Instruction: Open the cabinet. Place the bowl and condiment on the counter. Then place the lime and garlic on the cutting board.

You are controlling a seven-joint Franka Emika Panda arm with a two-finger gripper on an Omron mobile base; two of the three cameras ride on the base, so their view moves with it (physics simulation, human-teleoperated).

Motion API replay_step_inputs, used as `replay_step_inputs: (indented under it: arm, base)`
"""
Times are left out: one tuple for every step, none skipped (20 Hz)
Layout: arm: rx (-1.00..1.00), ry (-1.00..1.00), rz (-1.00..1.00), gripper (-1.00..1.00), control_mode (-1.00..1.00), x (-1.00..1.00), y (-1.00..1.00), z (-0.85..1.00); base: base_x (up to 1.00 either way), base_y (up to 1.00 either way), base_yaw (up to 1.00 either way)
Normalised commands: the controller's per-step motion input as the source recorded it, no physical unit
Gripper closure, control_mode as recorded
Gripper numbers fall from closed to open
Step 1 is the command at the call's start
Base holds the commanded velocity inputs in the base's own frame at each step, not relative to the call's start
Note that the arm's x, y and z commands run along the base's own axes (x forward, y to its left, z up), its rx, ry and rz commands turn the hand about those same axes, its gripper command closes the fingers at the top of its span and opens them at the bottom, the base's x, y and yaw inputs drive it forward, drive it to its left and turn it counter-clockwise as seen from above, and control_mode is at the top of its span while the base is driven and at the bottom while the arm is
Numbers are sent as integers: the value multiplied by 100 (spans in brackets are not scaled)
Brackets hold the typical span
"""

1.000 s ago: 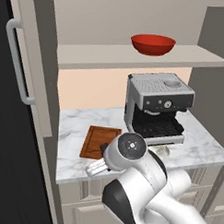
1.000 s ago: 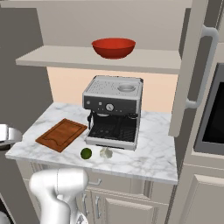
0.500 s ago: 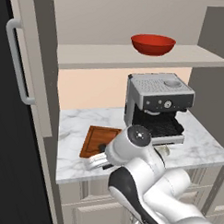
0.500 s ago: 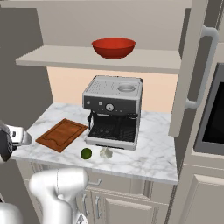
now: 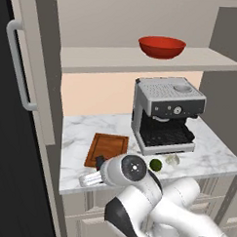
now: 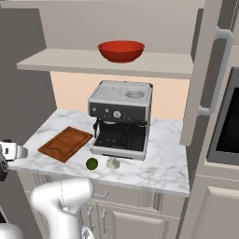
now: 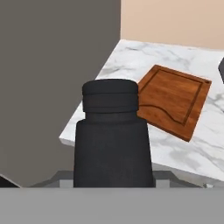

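Note:
In the hand view the black condiment point(image 7: 111, 140) stands upright between my jaws, hiding the fingertips. My gripper point(image 5: 91, 178) is shut on it, just off the front left edge of the counter point(image 5: 83, 133), beside the cutting board point(image 5: 108, 149). From the right base view the gripper point(image 6: 12, 151) shows at the far left. The cabinet point(image 5: 142, 60) stands open, with the red bowl point(image 5: 161, 46) on its shelf. The lime point(image 5: 155, 164) and the garlic point(image 5: 172, 160) lie side by side on the counter, in front of the coffee machine.
A silver coffee machine point(image 5: 165, 113) takes up the middle of the counter. The open left cabinet door point(image 5: 37, 78) with its bar handle stands close on my left, and the right door point(image 6: 207, 70) hangs open. Lower cabinets point(image 6: 135, 219) sit below.
The hand with the condiment has shifted a little along the counter's front left corner, and the arm's upper joint has swung forward. Bowl, lime and garlic have not moved.

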Motion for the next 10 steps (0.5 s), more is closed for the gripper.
replay_step_inputs:
  arm:
    - [21,-14,0,100,-100,0,-4,-58]
    - [21,-14,0,100,-100,0,-6,-59]
    - [20,-19,0,100,-100,1,-2,-56]
    - [20,-23,0,100,-100,1,-2,-51]
    - [20,-23,0,100,-100,1,-5,-49]
    - [19,-25,0,100,-100,3,-9,-46]
    - [18,-28,0,100,-100,3,-12,-44]
    - [16,-30,0,100,-100,4,-16,-43]
    - [15,-29,0,100,-100,4,-19,-43]
    - [13,-28,0,100,-100,2,-25,-40]
  base:
    - [0,0,0]
    - [0,0,0]
    - [0,0,0]
    - [0,0,0]
    - [0,0,0]
    - [0,0,0]
    - [0,0,0]
    - [0,0,0]
    - [0,0,0]
    - [0,0,0]
